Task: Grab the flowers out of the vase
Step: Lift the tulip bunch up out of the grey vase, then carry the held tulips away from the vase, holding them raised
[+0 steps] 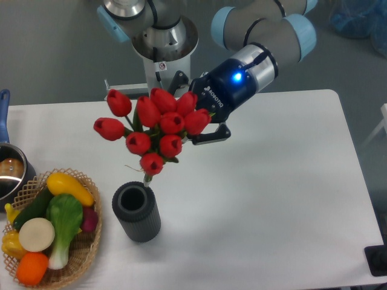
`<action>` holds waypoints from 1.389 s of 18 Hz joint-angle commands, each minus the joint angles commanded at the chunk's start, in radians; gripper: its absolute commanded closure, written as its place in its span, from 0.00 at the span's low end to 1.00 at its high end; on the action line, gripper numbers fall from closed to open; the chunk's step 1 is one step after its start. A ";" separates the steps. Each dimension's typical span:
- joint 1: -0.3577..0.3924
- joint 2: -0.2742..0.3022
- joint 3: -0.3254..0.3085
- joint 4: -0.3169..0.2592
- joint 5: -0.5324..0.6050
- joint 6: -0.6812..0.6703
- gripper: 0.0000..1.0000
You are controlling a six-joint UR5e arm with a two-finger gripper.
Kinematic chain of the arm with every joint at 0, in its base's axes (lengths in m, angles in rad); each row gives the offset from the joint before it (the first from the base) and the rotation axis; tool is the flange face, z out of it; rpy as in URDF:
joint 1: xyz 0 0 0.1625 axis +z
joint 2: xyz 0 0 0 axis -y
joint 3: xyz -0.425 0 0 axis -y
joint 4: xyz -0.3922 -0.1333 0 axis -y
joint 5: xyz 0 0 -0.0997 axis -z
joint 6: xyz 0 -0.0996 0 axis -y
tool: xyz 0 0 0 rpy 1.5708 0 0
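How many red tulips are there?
10 in one bunch, the flowers, held by the tool above the vase: four top, five middle, one lowest. More may hide behind.

Bright, even light — soft shadows, sharp.
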 joint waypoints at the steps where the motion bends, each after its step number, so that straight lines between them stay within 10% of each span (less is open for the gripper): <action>1: 0.015 0.002 0.002 0.000 0.000 0.003 0.69; 7: 0.101 0.002 0.006 0.003 0.027 0.057 0.76; 25: 0.233 -0.055 0.064 -0.006 0.805 0.525 0.66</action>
